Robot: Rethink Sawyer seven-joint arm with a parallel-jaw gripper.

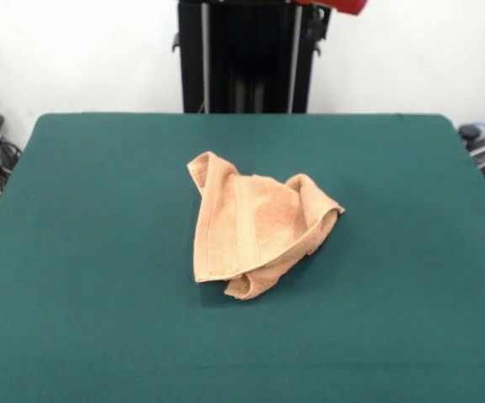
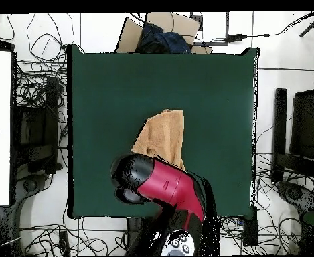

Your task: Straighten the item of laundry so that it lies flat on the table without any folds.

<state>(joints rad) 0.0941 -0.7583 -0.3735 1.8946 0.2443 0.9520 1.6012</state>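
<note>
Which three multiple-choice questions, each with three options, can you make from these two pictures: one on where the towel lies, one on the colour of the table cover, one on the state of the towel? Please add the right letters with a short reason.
1. Where does the towel lie?
A. near the middle of the table
B. at a table corner
C. on the floor

2. What colour is the table cover?
A. white
B. dark green
C. red

3. How does the towel lie?
A. spread flat
B. rolled into a tube
C. crumpled, with folded-over edges

Answers:
1 A: both views show green cloth on every side of it.
2 B: the whole top is dark green.
3 C: the front view shows raised folds and a curled-under lower edge.
</note>
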